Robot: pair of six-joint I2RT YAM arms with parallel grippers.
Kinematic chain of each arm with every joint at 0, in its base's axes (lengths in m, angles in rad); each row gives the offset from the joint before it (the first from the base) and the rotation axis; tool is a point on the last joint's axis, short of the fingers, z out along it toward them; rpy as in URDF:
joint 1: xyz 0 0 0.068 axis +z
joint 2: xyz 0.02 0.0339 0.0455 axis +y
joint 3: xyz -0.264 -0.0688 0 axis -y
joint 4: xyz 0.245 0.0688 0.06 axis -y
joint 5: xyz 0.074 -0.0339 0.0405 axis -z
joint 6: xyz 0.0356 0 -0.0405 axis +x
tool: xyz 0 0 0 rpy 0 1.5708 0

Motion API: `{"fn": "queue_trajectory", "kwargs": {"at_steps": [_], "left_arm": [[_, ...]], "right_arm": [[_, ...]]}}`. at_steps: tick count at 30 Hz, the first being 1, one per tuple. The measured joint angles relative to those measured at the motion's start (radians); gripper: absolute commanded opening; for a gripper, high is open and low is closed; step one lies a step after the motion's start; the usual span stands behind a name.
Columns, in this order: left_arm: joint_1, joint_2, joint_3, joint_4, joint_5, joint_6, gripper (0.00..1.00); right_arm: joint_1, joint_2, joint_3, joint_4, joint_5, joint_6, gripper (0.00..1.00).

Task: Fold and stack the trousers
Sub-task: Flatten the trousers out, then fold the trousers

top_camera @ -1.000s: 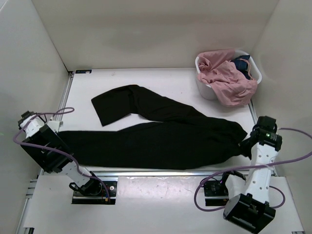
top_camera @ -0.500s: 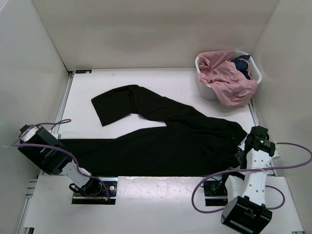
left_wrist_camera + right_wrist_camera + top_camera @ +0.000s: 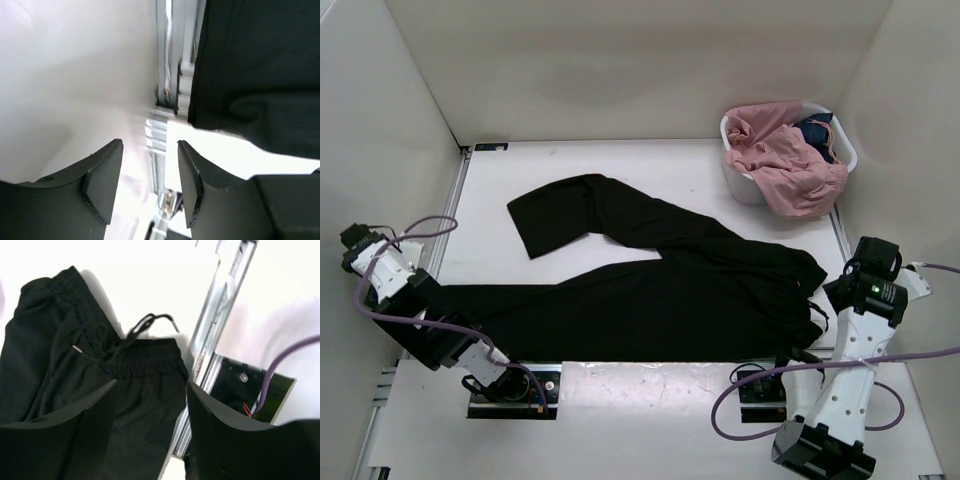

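The trousers [image 3: 650, 300] are lying along the surface's [image 3: 650, 165] near edge, one leg straying toward the far left. The left hand [image 3: 150, 185] and right hand [image 3: 150, 427] are hanging wide, empty. Likely best: pinching the stray cuff [image 3: 535, 215], laying it squarely over the other leg.

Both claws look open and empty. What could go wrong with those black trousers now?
The trousers lie against the near rail, so cloth could catch there. The loose drawstring by the right gripper might snag a finger. The far leg lies crooked, so a fold may come out uneven.
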Motion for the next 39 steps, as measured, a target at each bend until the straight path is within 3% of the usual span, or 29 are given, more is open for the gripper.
{"fn": "queue_trajectory", "kwargs": {"at_steps": [6, 13, 16, 21, 25, 28, 39], "left_arm": [[-0.039, 0.055, 0.076, -0.028, 0.079, -0.068, 0.6], [-0.047, 0.299, 0.087, -0.019, 0.187, -0.176, 0.6], [-0.051, 0.34, 0.087, -0.013, 0.224, -0.21, 0.54], [-0.052, 0.341, 0.08, -0.006, 0.243, -0.241, 0.24], [-0.053, 0.33, 0.057, 0.007, 0.237, -0.249, 0.23], [-0.053, 0.309, 0.043, 0.019, 0.231, -0.253, 0.14], [-0.053, 0.246, 0.074, 0.017, 0.248, -0.256, 0.14]], "right_arm": [[0.0, 0.045, -0.007, 0.057, -0.029, -0.058, 0.46], [0.0, 0.065, -0.094, 0.093, -0.106, -0.073, 0.44], [0.0, 0.07, -0.097, 0.109, -0.116, -0.083, 0.44], [0.0, 0.061, -0.101, 0.111, -0.118, -0.088, 0.44], [0.0, 0.055, -0.114, 0.109, -0.119, -0.089, 0.44], [0.0, 0.055, -0.116, 0.11, -0.119, -0.09, 0.44], [0.0, 0.051, -0.141, 0.107, -0.102, -0.088, 0.37]]}}
